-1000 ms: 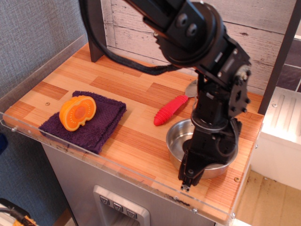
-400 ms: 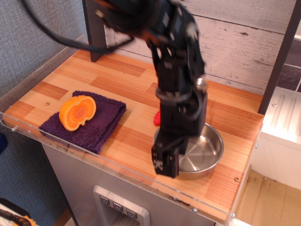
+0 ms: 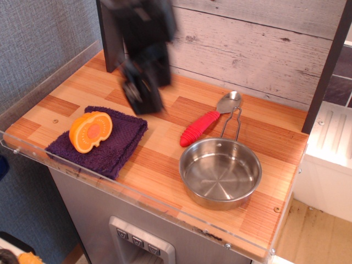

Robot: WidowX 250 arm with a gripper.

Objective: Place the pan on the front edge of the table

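While pan (image 3: pixel 220 173) sits upright near table (image 3: pixel 159 159) front edge, handle pointing back — fingers (image 3: pixel 142 93) blurred, state unclear.

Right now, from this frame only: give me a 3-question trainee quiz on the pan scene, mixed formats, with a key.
1. True or false: the pan sits empty near the front edge of the table.
2. Multiple choice: the orange toy rests on A) bare wood, B) the purple towel, C) the pan.
3. Fill in: the pan's wire handle points toward the back wall, next to the red-handled ____.

Key:
1. True.
2. B.
3. Spoon.

Note: the gripper is motion-blurred above the towel's back corner, away from the pan; whether it is open or shut cannot be told.
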